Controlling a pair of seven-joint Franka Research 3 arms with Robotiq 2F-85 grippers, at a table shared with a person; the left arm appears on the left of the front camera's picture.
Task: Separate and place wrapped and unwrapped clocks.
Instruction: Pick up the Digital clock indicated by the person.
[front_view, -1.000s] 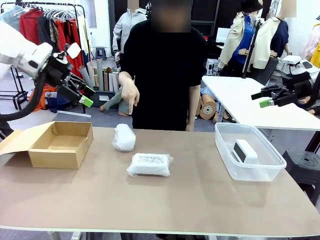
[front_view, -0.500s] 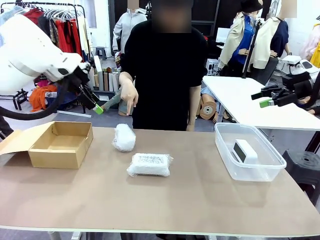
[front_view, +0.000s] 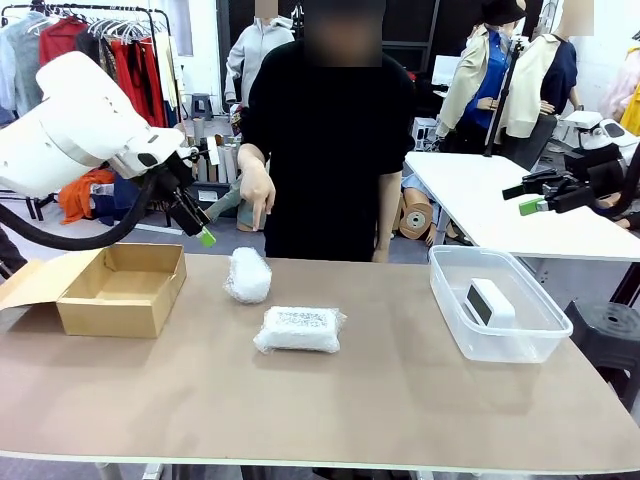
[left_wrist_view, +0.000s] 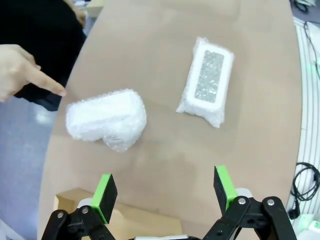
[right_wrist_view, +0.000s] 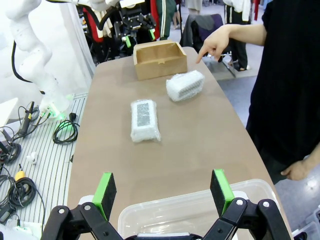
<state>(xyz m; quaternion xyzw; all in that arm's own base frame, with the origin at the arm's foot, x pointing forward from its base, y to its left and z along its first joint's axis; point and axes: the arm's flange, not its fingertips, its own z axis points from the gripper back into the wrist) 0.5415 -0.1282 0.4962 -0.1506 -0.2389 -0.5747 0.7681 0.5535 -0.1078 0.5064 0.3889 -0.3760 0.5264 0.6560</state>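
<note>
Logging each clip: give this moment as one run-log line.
left tool: open, raised, facing rounded bubble-wrapped white bundle | right tool: open, above clear plastic tub | person's hand: pointing toward bundle

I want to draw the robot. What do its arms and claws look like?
The left arm is fat, rounded and white, with a thick black cable under it. The left gripper and right gripper are black, each with two bright green pads at the tips.

No legible text, flat wrapped clock (front_view: 299, 329) — speckled label (left_wrist_view: 212, 75), print too small to read
</note>
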